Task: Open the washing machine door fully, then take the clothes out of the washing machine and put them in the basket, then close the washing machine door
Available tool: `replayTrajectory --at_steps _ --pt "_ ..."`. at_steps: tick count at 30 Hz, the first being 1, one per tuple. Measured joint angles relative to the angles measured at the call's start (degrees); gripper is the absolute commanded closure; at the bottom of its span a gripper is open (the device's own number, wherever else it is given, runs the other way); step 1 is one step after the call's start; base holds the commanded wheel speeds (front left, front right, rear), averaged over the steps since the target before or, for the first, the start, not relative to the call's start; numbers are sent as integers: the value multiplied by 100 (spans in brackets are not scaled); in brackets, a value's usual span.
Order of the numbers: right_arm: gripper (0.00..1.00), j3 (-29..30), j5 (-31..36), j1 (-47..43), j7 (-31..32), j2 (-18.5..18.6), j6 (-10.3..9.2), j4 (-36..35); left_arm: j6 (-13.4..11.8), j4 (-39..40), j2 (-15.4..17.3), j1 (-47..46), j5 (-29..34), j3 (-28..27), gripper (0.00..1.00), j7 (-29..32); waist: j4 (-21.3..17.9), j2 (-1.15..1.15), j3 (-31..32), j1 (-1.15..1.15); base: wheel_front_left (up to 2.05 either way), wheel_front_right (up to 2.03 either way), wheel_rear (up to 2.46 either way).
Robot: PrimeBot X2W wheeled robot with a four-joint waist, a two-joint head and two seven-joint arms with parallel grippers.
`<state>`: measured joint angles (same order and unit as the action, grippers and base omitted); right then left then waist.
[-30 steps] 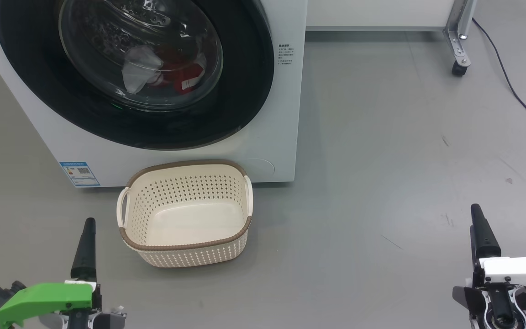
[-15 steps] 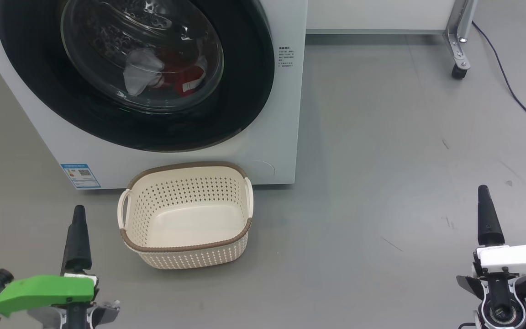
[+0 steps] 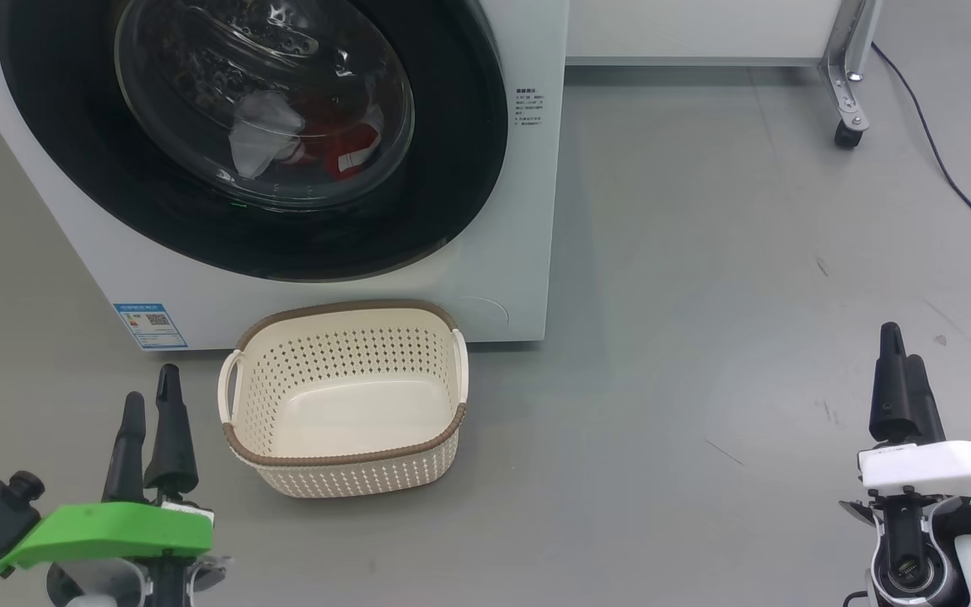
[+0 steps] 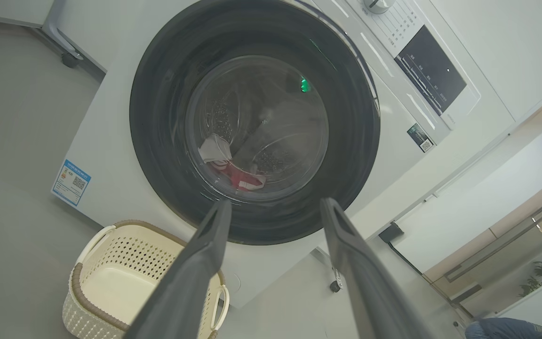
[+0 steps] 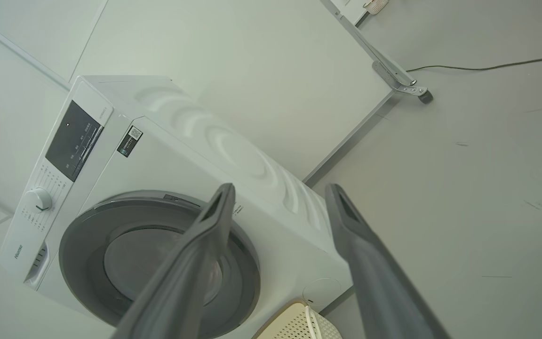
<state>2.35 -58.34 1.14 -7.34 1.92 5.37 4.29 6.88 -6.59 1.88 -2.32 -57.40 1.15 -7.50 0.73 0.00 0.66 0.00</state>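
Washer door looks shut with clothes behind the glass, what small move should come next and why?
Probably ease the left gripper forward toward the door rim to begin pulling it open. The door sits closed, the clothes lie behind its glass, the basket is empty, and that gripper is open, facing the door.

- Brightly and evenly lit throughout the head view, with gentle contrast on the matt grey floor (image 3: 705, 295).
- Softly shadowed just right of the big white front-loading washing machine (image 3: 528, 253) and beneath the small cream perforated plastic basket (image 3: 351, 476).
- Streaked with pale reflections across the bulging clear glass of the round black-rimmed door (image 3: 262, 101), plus one small green glint low down.
- Sharp in the head view; softer and duller in both wrist views.
- Bent by wide-angle distortion toward the corners of both wrist views.
- Blurred up close on the long dark fingers (image 4: 188, 282).
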Motion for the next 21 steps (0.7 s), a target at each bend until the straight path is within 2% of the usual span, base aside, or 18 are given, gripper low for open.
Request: replayTrajectory --at_steps 11,21 --pt "0 -327 1338 0 -220 181 -145 -78 -1 45 55 5 1555 293 0 -220 15 0 -19 0 0 0 0" --pt "0 -628 2178 0 -425 180 -275 -76 -40 18 124 13 2911 664 0 -402 53 0 -37 0 0 0 0"
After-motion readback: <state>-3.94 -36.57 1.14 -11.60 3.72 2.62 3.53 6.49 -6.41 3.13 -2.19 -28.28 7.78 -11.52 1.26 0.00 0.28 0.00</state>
